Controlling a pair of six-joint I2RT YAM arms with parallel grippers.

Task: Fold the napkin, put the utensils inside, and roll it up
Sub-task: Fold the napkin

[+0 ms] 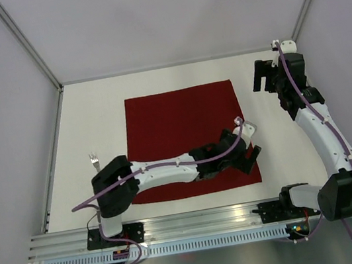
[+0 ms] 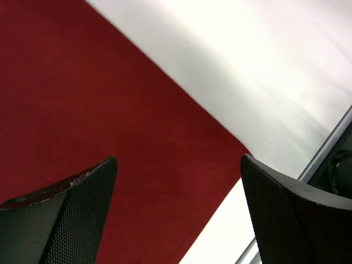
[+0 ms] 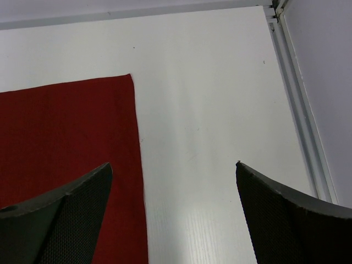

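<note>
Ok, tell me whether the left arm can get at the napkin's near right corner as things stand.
Probably yes: the left tool is open right over that corner of the napkin, and nothing lies between them.

The dark red square napkin (image 1: 175,125) lies flat and unfolded mid-worktop (image 1: 93,115), while a silver fork (image 1: 93,161), only its tines showing, lies apart to its left.
</note>
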